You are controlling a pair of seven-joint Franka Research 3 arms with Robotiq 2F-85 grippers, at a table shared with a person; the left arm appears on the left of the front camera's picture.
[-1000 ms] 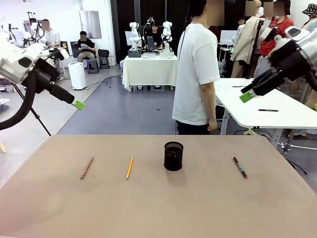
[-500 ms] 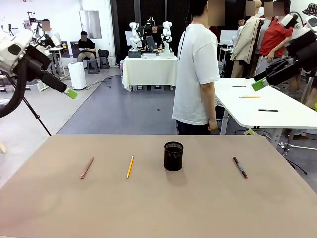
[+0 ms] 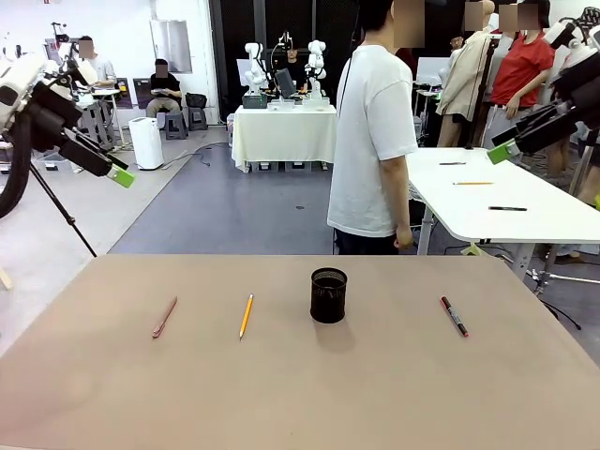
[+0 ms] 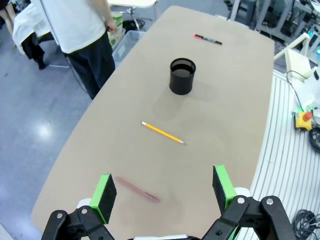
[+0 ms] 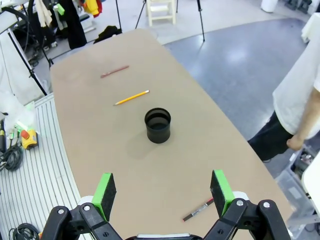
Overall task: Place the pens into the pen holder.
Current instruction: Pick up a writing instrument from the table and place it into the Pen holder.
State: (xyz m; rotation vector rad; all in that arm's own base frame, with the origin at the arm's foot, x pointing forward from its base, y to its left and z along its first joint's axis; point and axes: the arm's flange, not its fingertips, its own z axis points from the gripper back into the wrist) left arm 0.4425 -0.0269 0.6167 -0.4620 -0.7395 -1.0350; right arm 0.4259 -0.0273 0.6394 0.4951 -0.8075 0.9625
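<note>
The left gripper and right gripper hang wide open and empty, high above the bench. The pink pen lies just below the left one, with the pencil ahead and the cup beyond. The marker lies below the right. It is probably best to descend with the jaws straddling a pen crosswise, mid-length.

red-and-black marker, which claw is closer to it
Right. The right claw hangs open, high above the side where the marker lies. The left claw hangs high at the opposite end, beyond the pencil.
</note>
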